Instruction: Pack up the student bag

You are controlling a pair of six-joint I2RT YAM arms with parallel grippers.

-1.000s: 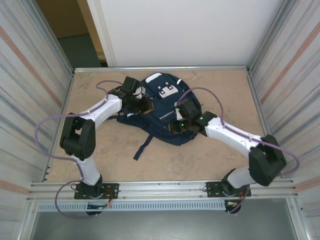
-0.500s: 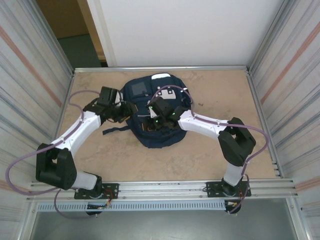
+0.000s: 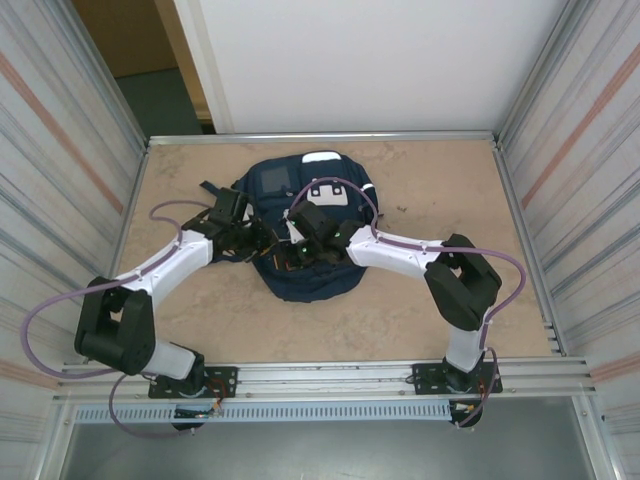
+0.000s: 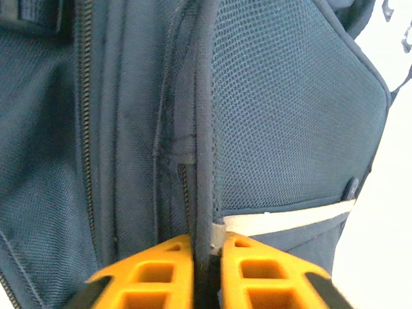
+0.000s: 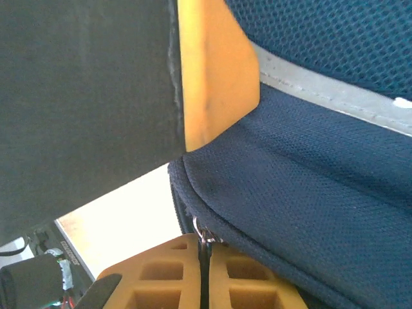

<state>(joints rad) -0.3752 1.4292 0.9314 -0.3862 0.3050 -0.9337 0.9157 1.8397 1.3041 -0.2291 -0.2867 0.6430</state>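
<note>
Left gripper [image 4: 207, 251] clamps a seam [image 4: 203, 129] on the student bag [image 3: 312, 285], right gripper [image 5: 203, 261] nips its zipper pull [image 5: 205, 235] (unzipping, seemingly); next: steady tug.

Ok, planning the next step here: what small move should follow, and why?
Probably the right gripper draws the zipper pull it pinches along the edge of the student bag, while the left gripper, shut on a piped seam, holds the fabric taut.

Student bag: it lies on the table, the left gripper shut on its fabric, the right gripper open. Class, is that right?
No. The right gripper is shut too, pinching the zipper pull of the student bag; the right wrist view shows it. The rest holds.
</note>
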